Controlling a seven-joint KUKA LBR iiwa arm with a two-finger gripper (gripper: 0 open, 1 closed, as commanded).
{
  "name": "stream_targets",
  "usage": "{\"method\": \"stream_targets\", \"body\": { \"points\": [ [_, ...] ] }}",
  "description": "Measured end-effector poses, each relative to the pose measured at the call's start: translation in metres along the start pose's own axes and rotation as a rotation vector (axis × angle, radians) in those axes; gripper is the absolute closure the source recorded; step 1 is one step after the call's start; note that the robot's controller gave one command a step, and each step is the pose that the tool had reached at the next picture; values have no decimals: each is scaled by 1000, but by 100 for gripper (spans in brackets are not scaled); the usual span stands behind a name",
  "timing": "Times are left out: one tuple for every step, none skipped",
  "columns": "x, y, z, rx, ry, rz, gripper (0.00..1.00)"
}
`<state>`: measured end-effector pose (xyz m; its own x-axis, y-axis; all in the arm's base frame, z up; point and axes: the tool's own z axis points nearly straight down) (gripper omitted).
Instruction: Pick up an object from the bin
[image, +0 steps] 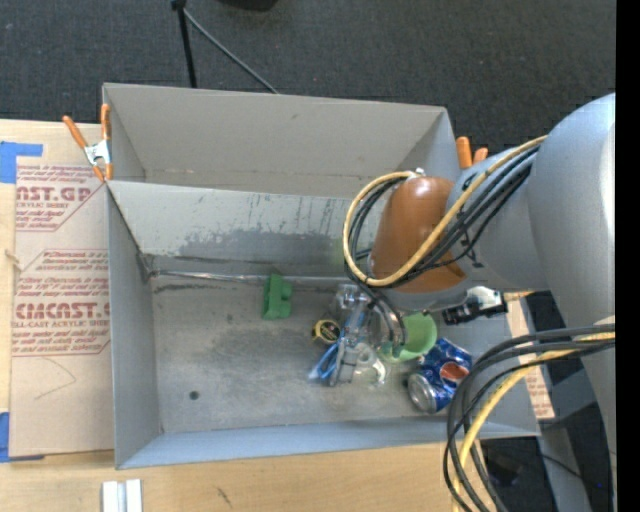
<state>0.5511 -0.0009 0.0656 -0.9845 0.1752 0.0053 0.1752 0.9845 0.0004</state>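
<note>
A blue thing (323, 370) lies at the jaws.

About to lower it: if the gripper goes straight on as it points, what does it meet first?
Probably the blue thing at the tip of the gripper, left of the green cup. Depth is unclear from above, so they may be touching.

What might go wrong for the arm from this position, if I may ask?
The gripper sits low in a tight heap: a blue item, a yellow ring and a green cup lie close together, so it may grab two things or none. Lifting could also knock the crushed can beside them.
</note>
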Motion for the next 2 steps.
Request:
{"method": "stream_targets", "body": {
  "points": [
    [-2, 0, -4, 0, -6, -1, 100],
    [-19, 7, -133, -3, -16, -18, 100]
  ]
}}
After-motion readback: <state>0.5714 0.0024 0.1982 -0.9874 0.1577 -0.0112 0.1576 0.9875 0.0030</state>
